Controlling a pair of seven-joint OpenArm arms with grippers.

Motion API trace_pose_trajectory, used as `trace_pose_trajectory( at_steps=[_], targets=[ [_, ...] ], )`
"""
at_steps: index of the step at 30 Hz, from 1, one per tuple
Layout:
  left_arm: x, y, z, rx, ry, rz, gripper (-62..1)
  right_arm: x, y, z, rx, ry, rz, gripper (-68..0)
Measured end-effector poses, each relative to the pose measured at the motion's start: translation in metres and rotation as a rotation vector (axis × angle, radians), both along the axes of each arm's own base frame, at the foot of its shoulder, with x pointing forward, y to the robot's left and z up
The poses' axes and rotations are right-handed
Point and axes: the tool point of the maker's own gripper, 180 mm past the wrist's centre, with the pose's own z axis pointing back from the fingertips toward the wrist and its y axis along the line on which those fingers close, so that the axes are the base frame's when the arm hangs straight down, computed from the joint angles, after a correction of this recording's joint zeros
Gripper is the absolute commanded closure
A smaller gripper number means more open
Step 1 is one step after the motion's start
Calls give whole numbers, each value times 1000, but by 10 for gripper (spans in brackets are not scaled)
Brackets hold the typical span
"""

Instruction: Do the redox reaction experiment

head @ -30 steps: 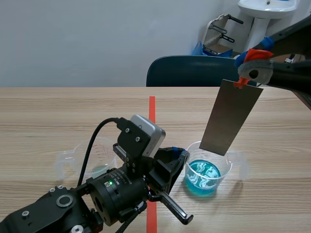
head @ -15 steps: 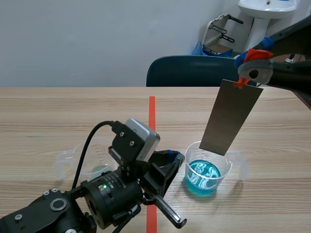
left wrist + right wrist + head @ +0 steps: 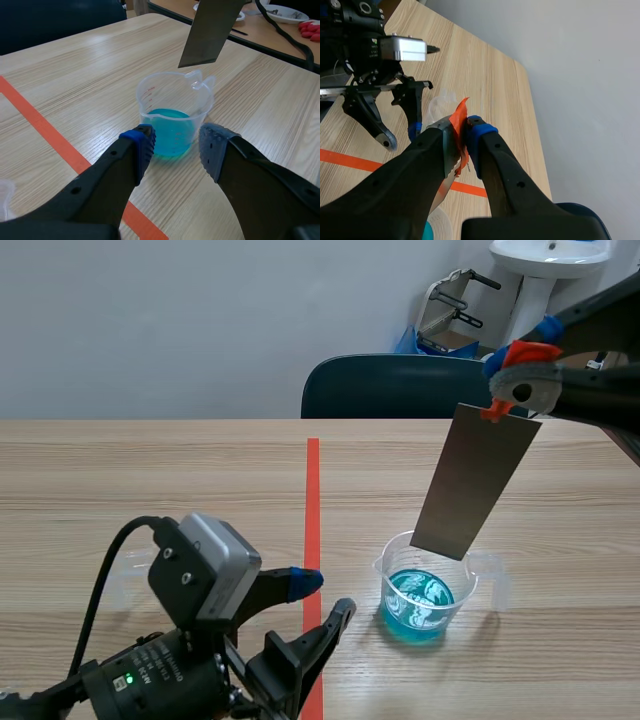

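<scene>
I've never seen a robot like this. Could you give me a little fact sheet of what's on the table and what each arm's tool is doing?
Right tool: shut on the orange tab atop the metal plate, held in the air
Metal plate: grey, tilted, hanging above the beaker, lower edge clear of the blue liquid
Beaker: clear, spouted, partly filled with blue liquid, right of the tape line
Left tool: open, holding nothing, pointed at the beaker
</scene>
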Motion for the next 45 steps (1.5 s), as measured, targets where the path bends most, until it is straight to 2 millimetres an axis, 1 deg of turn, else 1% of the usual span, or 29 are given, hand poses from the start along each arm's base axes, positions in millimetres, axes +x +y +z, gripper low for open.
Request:
trace_pose_trajectory(
  at_steps=[3, 6, 10, 18, 45],
  targets=[
    [-6, 6, 6, -2, -7, 11, -424, 0, 0, 0, 0, 0, 0, -7],
    [-12, 10, 17, -35, -36, 9, -494, 0, 0, 0, 0, 0, 0, -7],
    [-15, 17, 22, -54, -53, 22, -620, 0, 0, 0, 0, 0, 0, -7],
    [-12, 21, 23, -53, -65, 45, -623, 0, 0, 0, 0, 0, 0, -7],
    [-12, 21, 22, -51, -63, 45, -623, 0, 0, 0, 0, 0, 0, -7]
  ],
)
